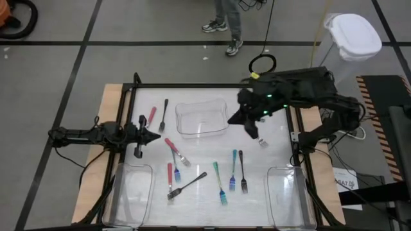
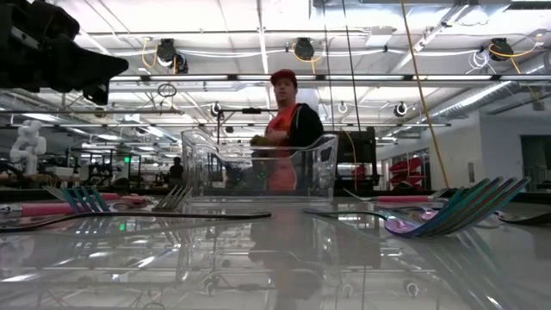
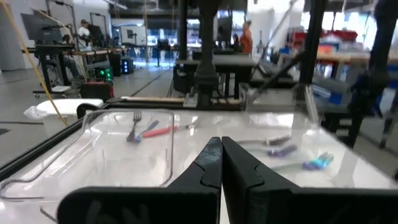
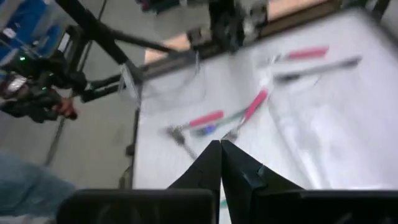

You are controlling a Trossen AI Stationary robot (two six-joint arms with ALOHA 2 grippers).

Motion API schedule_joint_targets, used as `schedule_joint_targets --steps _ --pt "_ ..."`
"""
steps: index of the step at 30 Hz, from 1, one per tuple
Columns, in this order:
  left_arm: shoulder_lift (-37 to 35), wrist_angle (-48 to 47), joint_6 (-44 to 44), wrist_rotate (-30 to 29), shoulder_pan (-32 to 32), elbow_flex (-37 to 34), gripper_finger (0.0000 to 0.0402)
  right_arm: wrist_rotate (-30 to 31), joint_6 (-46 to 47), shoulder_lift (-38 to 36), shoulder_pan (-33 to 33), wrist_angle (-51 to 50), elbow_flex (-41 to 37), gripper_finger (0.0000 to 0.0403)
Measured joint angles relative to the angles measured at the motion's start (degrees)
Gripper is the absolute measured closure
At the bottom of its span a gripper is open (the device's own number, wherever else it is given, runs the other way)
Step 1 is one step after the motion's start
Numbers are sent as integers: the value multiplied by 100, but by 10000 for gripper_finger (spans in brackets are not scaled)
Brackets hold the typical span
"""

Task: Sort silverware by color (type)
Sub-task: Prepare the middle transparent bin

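Note:
Silverware lies scattered flat on the table: a pink-handled piece (image 1: 152, 115) and a dark fork (image 1: 164, 114) far left, pink pieces (image 1: 173, 149) (image 1: 170, 173), a dark grey fork (image 1: 187, 185), and teal and blue forks (image 1: 218, 183) (image 1: 234, 168) beside a dark one (image 1: 243, 170). My left gripper (image 1: 146, 135) (image 3: 221, 149) is shut and hovers left of the pile. My right gripper (image 1: 255, 133) (image 4: 219, 149) is shut, above the table right of the middle tray. The silvery head of a fork shows just beside it.
A clear tray (image 1: 202, 119) stands at the table's far middle, seen also in the low view (image 2: 258, 168). Two more clear trays sit at the near left (image 1: 131, 192) and near right (image 1: 286, 192) corners. A person (image 2: 288, 129) stands beyond the far edge.

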Motion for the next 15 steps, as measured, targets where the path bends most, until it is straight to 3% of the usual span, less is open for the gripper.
schedule_joint_targets --steps 8,15 --pt "167 -80 -544 -236 -17 555 401 -96 347 430 29 -751 0 399" --pt "914 -690 -541 -281 -16 1703 401 236 548 439 182 -1344 -2 400"
